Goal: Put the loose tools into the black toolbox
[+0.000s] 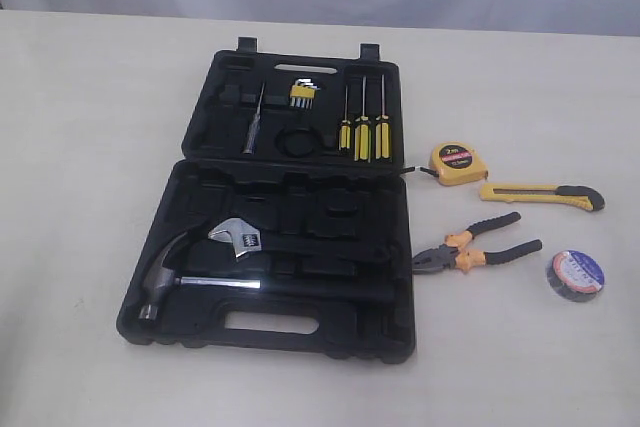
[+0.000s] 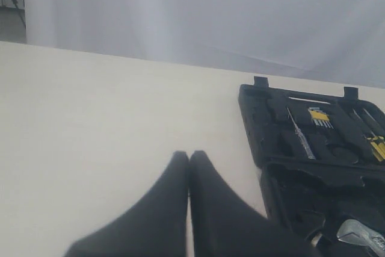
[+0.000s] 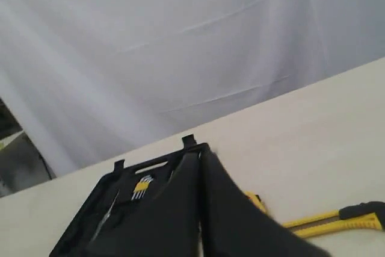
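1. 0 of 4 packed: tape measure [image 1: 458, 162], knife [image 1: 540, 195], pliers [image 1: 475, 247], tape roll [image 1: 575, 275] lie on bench [image 1: 90, 147] beside open toolbox [image 1: 330, 219], R-arm side.
2. L tool [image 2: 189, 161] & R tool [image 3: 200, 161]: pressed together, empty.

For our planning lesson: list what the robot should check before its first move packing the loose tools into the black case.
1. Black plastic toolbox open: ok.
2. Yellow tape measure, yellow-black utility knife, orange-handled pliers and black tape roll lying separate and uncovered on the table: ok.
3. Right gripper open for grasping: not ok, shut.
4. Left gripper open: not ok, shut.
5. Free recess fitting each tool: cannot tell.
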Tool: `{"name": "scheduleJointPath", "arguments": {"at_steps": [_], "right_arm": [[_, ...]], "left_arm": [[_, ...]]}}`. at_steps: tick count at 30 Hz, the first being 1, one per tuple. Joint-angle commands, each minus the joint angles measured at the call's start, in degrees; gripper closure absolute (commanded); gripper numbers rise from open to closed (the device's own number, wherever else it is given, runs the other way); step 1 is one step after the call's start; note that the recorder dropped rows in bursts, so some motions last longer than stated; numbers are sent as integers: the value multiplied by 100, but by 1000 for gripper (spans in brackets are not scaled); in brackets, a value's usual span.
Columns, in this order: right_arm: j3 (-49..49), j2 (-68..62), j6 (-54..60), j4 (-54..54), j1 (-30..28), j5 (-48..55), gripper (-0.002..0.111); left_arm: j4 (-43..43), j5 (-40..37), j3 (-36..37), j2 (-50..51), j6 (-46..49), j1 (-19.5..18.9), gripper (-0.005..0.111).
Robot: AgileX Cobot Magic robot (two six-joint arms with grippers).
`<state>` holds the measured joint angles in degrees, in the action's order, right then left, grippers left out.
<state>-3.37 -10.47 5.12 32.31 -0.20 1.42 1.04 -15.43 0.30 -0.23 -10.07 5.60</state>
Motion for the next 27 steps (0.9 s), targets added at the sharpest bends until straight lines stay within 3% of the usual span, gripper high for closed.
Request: {"name": "scheduleJointPath", "arguments": {"at_steps": [1, 9, 14, 20, 27], "right_arm": [[-1154, -744, 290, -91, -32, 1202, 109], [-4175, -3938, 721, -641, -32, 4203, 109], [-5424, -5800, 360, -919, -32, 5145, 109], [-5683, -7247, 464, -896, -32, 5087, 109], [-5989, -8355, 826, -1950, -20, 4176, 109]], "left_arm": [[13, -4, -30, 23, 2, 33, 107], [13, -4, -30, 23, 2, 33, 107], [13, -4, -30, 23, 2, 33, 107], [13, -4, -30, 23, 2, 33, 107], [13, -4, -30, 23, 2, 33, 107]]}}
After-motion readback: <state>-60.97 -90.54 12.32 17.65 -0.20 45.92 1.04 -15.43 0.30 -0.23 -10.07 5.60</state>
